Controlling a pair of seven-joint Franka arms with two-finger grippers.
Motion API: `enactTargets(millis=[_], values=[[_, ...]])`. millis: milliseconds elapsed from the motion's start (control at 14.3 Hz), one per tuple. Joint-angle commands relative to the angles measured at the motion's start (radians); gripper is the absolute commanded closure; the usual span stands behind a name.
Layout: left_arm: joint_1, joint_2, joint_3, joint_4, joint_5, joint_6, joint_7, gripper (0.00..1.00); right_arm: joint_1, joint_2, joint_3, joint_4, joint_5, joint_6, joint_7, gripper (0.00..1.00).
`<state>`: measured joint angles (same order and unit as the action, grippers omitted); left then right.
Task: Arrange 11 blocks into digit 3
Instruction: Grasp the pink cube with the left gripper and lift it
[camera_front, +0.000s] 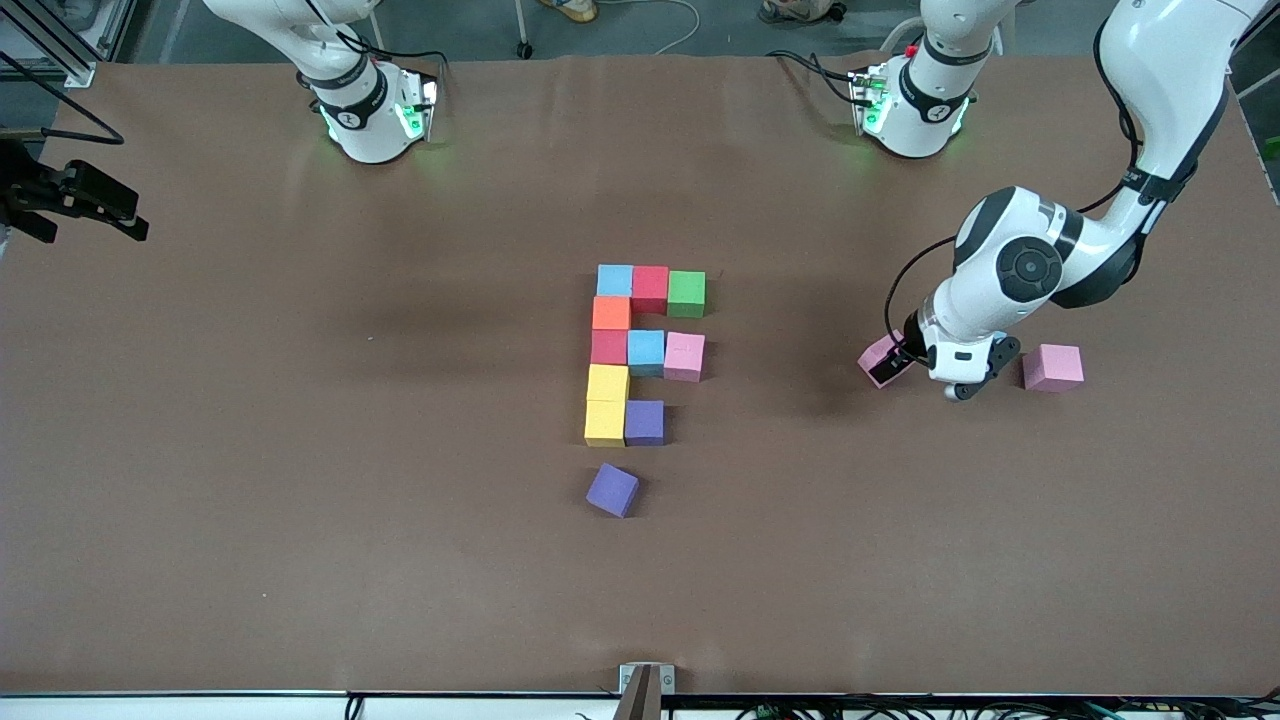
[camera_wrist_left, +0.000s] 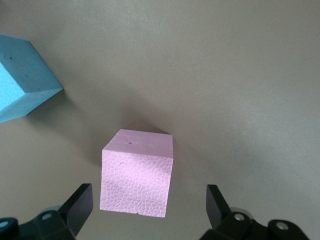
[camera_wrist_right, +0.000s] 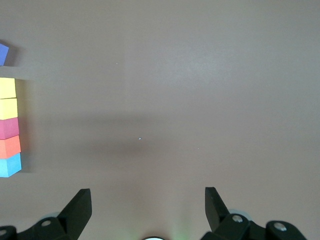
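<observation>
Ten blocks sit packed in a figure at the table's middle: light blue (camera_front: 615, 280), red (camera_front: 650, 288) and green (camera_front: 686, 293) farthest from the front camera, then orange (camera_front: 611, 313), dark red (camera_front: 609, 347), light blue (camera_front: 646, 352), pink (camera_front: 684, 356), two yellow (camera_front: 606, 402) and purple (camera_front: 644, 422). A loose purple block (camera_front: 612, 489) lies nearer the camera. My left gripper (camera_front: 893, 365) (camera_wrist_left: 148, 205) is low and open, its fingers (camera_wrist_left: 80, 202) still above a loose pink block (camera_front: 875, 352) (camera_wrist_left: 137, 175) without touching it. My right gripper (camera_wrist_right: 147, 205) waits open and empty above bare table.
A second loose pink block (camera_front: 1052, 367) lies toward the left arm's end of the table. A light blue block (camera_wrist_left: 20, 80) sits close to the pink one in the left wrist view. The figure's straight column (camera_wrist_right: 9, 127) shows at the edge of the right wrist view.
</observation>
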<state>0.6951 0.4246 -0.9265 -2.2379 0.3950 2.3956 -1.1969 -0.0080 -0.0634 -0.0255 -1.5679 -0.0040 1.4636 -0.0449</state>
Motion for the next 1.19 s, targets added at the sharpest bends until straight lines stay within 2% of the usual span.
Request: enactTargets(millis=[0,419,629,978,1048,1118], values=[[0.0,0.016,0.0,0.001,0.034,0.011,-0.009,0.0,-0.012,-0.026,0.013,-0.024,-0.017,0.006,-0.012,0.0],[-0.009,0.043,0.014,0.0,0.079,-0.006,-0.013,0.0,-0.012,-0.026,0.013,-0.023,-0.019,0.004,-0.012,0.0],[-0.008,0.065,0.021,-0.003,0.122,-0.012,-0.009,0.0,0.005,-0.026,0.015,-0.023,-0.05,0.009,-0.01,0.0],[-0.011,0.114,0.031,0.006,0.16,-0.026,-0.015,0.02,0.0,-0.024,0.012,-0.021,-0.037,0.017,-0.012,0.0],[-0.011,0.117,0.031,0.007,0.165,-0.026,-0.015,0.11,0.0,-0.024,0.012,-0.021,-0.036,0.018,-0.01,0.0],[-0.012,0.117,0.031,0.014,0.166,-0.026,-0.015,0.33,0.0,-0.024,0.01,-0.021,-0.022,0.015,-0.009,0.0]])
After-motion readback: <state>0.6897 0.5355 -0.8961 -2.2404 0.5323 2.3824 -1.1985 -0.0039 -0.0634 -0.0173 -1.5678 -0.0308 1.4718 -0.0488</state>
